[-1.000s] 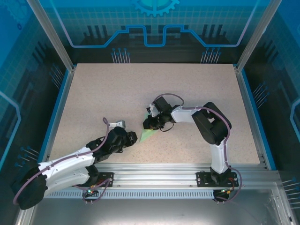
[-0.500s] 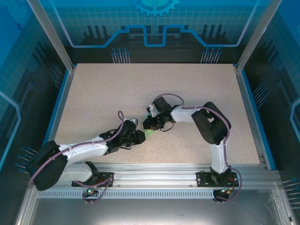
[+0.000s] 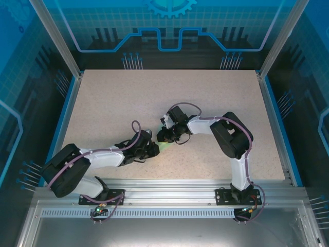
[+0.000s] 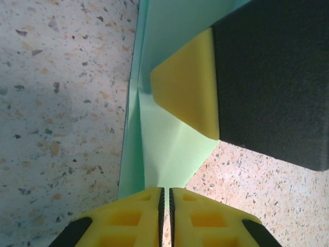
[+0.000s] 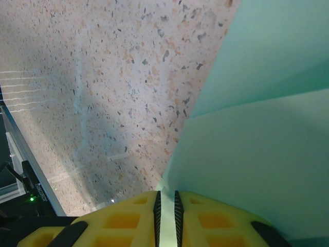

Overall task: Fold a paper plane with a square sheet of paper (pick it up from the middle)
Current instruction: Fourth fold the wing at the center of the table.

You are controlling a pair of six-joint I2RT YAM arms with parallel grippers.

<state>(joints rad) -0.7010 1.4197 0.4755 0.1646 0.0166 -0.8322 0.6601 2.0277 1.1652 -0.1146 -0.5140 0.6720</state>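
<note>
Left gripper (image 3: 155,148): its yellow fingers are clenched to a hairline slit, and in the left wrist view (image 4: 165,199) the near edge of the paper runs straight into that slit, so it appears to pinch the sheet.
Right gripper (image 3: 163,138): clenched too; in the right wrist view (image 5: 165,206) a pale strip of paper sits in the narrow gap between its fingers, so it is grasping the sheet.
Speckled beige tabletop (image 3: 205,98): both arms reach in to its near-middle part, where the two grippers meet almost tip to tip.
Pale mint-green sheet of thin paper (image 3: 165,147): lies low on the tabletop between the two grippers and is held at one end and near its middle; from above it shows as a small narrow wedge.
Right gripper's yellow finger pad (image 4: 185,98): sits over the middle part of the sheet, close ahead of the left fingers.
Overlapping flap (image 5: 247,164): one layer lies over another, with a straight folded edge across it.
Crease (image 4: 146,134): a sharp line runs lengthwise down the sheet towards the left fingers, with slanted flap edges beside it.
Progress: the sheet is no longer a flat square; several folds look done and it is narrowing.
Left to do: it does not yet read as a finished pointed dart; closing folds and wings likely remain, though how many I cannot tell.
</note>
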